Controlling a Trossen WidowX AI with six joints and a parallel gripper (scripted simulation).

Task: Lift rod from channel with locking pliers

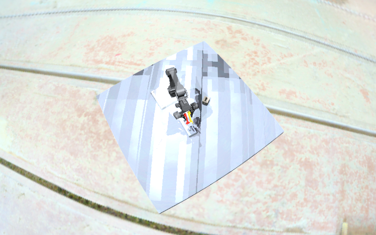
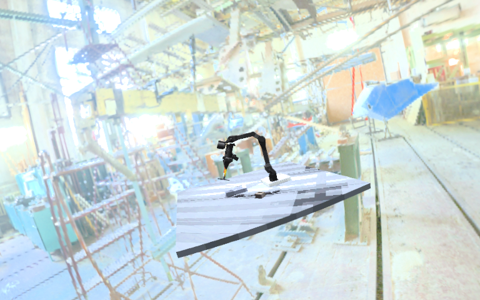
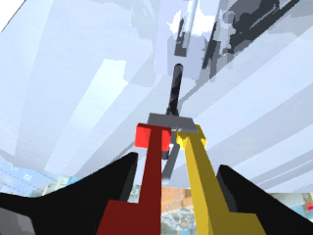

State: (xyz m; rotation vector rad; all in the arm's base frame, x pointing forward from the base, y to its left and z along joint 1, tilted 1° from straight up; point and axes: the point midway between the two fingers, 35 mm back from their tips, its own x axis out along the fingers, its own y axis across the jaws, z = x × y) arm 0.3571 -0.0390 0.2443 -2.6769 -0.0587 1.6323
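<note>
Pliers (image 1: 186,118) (image 2: 225,172) (image 3: 155,171) hold rod (image 2: 222,179) (image 3: 174,90) aloft

The gripper (image 1: 187,112) (image 2: 226,163) (image 3: 178,166) is closed on the red and yellow handles. Below it, the dark rod sits at the pliers' head, raised out of the slotted block (image 1: 193,134) (image 2: 235,192) (image 3: 166,44). A tan holder (image 1: 206,100) (image 2: 260,194) with a dark opening stands apart from the block.

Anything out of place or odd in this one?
Nothing stands out: the fingers are shut on the red-and-yellow pliers, and the small brown block sits upright on the table. I see no visible damage or spill.
</note>
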